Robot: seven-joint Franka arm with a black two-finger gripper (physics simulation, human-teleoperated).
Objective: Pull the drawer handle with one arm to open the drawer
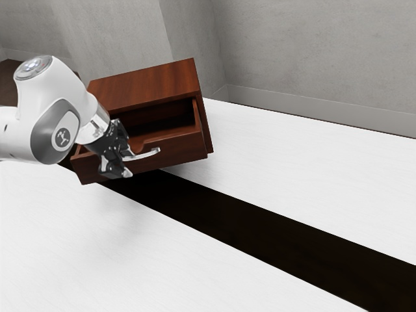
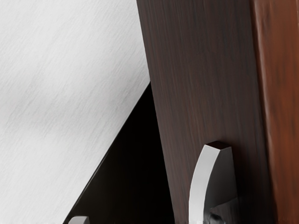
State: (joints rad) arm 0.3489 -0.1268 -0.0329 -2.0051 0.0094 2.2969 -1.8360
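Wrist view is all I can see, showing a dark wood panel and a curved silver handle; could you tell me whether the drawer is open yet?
Observer: Yes, partly. The drawer stands out from the wooden cabinet, its front panel forward of the cabinet's face.
Operator: Thank you. Where is the hand relative to the handle?
Observer: The hand is at the handle, at its end toward the exterior view's left.
Operator: And what does the cabinet stand on?
Observer: It stands on a white table. A dark strip runs from under the cabinet toward the exterior view's lower right.
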